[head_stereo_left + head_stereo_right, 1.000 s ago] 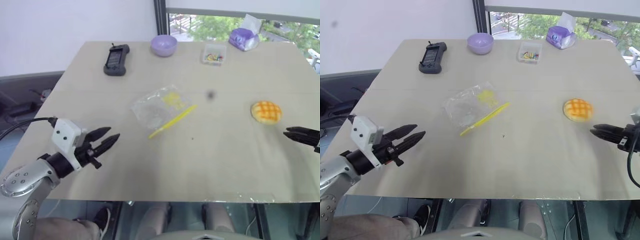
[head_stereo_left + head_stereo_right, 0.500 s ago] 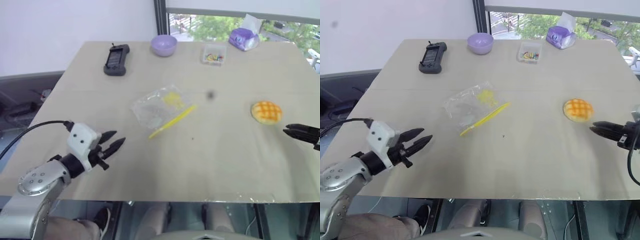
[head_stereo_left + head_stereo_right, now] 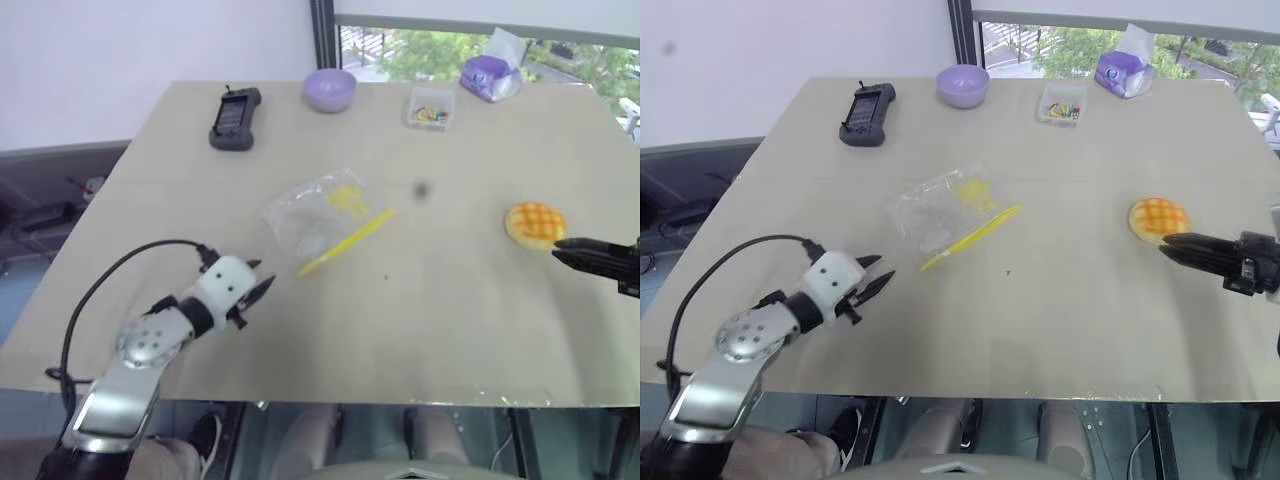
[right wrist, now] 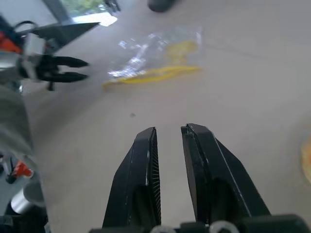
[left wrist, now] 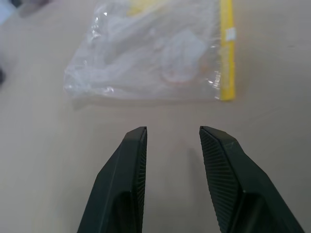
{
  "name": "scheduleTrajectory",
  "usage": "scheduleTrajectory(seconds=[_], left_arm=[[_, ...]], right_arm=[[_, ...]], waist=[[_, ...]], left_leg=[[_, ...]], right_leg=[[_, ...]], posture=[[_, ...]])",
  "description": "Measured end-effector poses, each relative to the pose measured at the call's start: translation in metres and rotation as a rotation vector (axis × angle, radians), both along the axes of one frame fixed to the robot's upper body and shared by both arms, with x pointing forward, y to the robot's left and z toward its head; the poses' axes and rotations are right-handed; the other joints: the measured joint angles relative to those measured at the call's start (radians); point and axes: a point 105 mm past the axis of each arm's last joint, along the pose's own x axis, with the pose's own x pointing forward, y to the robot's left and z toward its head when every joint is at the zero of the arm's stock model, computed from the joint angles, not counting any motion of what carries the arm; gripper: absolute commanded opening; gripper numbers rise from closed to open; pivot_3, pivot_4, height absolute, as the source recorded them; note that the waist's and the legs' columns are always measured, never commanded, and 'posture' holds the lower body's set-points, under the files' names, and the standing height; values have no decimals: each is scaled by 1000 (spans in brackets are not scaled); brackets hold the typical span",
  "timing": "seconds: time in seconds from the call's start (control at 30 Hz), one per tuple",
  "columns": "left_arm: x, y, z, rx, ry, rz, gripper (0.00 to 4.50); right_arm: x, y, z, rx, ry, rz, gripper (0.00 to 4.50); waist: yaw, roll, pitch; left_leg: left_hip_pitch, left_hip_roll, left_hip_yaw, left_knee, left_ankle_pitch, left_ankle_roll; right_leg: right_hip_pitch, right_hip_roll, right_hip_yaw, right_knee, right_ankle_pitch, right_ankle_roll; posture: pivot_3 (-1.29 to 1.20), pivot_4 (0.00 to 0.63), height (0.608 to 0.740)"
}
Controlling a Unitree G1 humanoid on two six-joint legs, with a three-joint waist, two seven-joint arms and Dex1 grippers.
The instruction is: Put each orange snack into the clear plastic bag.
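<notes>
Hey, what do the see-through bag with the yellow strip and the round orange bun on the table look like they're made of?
The crinkly clear plastic bag looks like thin glossy film: it wrinkles, catches highlights and shows the table through it, and its yellow seal strip looks like stiffer opaque plastic. The round golden-orange snack looks like baked bread with a matte, scored grid crust, though it may be a soft replica.

No text, label, brand or number can be read on anything here.

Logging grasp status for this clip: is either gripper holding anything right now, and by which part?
Nothing is held. The left gripper is open and empty, short of the bag. The right gripper, its fingers slightly apart, is empty beside the bun.
</notes>
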Motion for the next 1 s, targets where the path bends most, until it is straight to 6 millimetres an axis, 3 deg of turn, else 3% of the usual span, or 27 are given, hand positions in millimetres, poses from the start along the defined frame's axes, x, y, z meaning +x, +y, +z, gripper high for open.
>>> scheduleTrajectory(seconds=[0.13,0.37,0.57,0.67,0.8,1.0], left_arm=[[19,8,-2,80,-44,-2,1833],[38,18,-1,279,-128,-84,1833],[53,2,11,284,-247,-156,1833],[56,-1,11,262,-252,-160,2548],[60,0,12,269,-272,-152,4355],[62,-4,11,326,-294,-195,4465]], right_arm=[[-3,9,12,-19,-72,49,884],[-3,8,12,-29,-90,46,884],[-4,4,8,-35,-87,22,884],[-5,2,7,-38,-86,15,884],[-6,0,7,-39,-91,2,884],[-6,-2,9,-43,-99,-6,884]], waist=[[-1,0,0],[-1,-1,1],[-1,-1,1],[-6,-1,1],[-6,-1,1],[-4,-1,1]], left_leg=[[0,0,0,0,0,0],[-1,-1,-2,0,0,0],[-1,-1,-4,0,0,0],[-1,-1,-4,0,0,0],[-1,-1,-4,0,0,0],[-1,-1,-4,1,0,0]], right_leg=[[0,0,0,0,0,0],[-1,-1,-1,0,0,0],[-1,-1,-1,1,0,1],[-1,-1,0,1,0,1],[-2,-1,0,2,1,1],[-1,-1,0,2,1,2]], posture=[[0,150,740],[0,150,740],[0,150,740],[0,150,740],[0,150,740],[0,150,740]])
